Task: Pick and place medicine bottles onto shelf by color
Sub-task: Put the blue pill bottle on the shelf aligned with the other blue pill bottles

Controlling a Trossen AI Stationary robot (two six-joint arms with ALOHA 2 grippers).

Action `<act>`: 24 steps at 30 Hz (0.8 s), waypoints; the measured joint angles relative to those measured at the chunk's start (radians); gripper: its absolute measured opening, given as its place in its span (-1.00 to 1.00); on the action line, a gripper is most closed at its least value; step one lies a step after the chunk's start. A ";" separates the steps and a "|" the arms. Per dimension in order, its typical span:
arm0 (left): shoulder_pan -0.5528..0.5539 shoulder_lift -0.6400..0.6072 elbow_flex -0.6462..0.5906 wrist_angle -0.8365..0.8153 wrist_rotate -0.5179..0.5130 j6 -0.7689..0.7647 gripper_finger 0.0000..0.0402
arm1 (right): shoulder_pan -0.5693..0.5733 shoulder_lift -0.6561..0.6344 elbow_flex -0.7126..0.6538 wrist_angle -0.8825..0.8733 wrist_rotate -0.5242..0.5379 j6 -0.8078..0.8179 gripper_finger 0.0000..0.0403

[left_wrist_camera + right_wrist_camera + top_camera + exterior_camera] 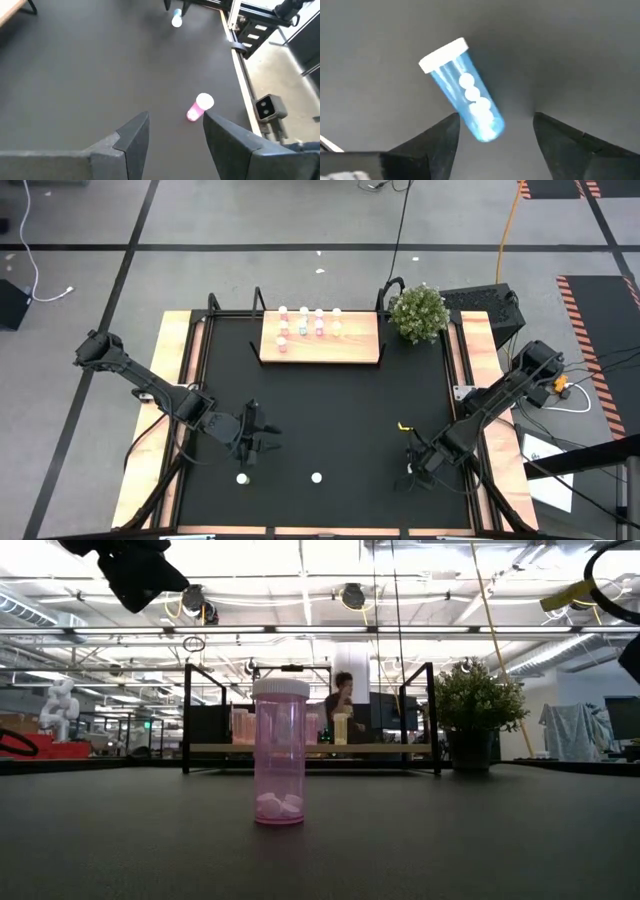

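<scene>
Between the right pincer's [495, 137] wide-open fingers lies a blue white-capped medicine bottle [465, 92]. Left pincer [172, 137], also wide, hovers above a pink white-capped bottle [199, 107].

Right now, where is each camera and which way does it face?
High: overhead, looking straight down; both arms, shelf, plant.
Low: mat level, facing shelf and plant; arm parts overhead.
Left wrist: looks past the open left gripper at a pink bottle.
Right wrist: past the open right gripper at a blue bottle.
Shared: high and low both show shelf, plant.
</scene>
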 joint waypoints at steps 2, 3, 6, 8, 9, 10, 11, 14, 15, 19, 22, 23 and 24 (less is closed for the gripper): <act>0.000 0.000 0.000 0.000 -0.011 0.025 -0.07 | 0.000 -0.001 -0.013 0.026 0.014 -0.017 0.18; 0.000 0.000 0.000 0.000 -0.015 0.037 -0.07 | 0.000 -0.001 -0.017 0.040 0.020 -0.028 0.15; 0.004 0.000 0.000 0.001 -0.028 0.076 -0.07 | 0.002 -0.002 -0.029 0.076 0.020 -0.078 0.03; 0.012 0.000 0.000 0.002 -0.049 0.090 -0.07 | 0.003 -0.003 -0.037 0.082 0.021 -0.094 -0.08; 0.019 0.000 0.000 0.006 -0.063 0.099 -0.07 | 0.003 -0.003 -0.039 0.081 0.021 -0.104 -0.13; 0.027 0.000 0.000 0.011 -0.072 0.106 -0.07 | 0.003 -0.003 -0.041 0.081 0.021 -0.109 -0.19; 0.036 0.000 0.000 0.017 -0.081 0.111 -0.07 | 0.003 -0.004 -0.041 0.081 0.021 -0.109 -0.25; 0.070 0.000 0.000 0.058 -0.090 0.114 -0.07 | 0.003 -0.009 -0.044 0.100 0.021 -0.102 -0.43; 0.083 0.000 0.000 0.080 -0.090 0.112 -0.07 | 0.003 -0.012 -0.045 0.126 0.021 -0.094 -0.48; 0.146 0.000 0.000 0.165 -0.090 0.114 -0.07 | 0.002 -0.043 -0.044 0.223 0.087 -0.079 -0.56; 0.190 0.000 0.000 0.225 -0.083 0.152 -0.07 | 0.002 -0.071 -0.045 0.289 0.212 -0.083 -0.52; 0.204 0.000 0.000 0.251 -0.068 0.162 -0.07 | 0.001 -0.083 -0.044 0.306 0.261 -0.091 -0.51; 0.218 0.000 0.000 0.282 -0.052 0.164 -0.07 | 0.001 -0.095 -0.044 0.321 0.316 -0.104 -0.49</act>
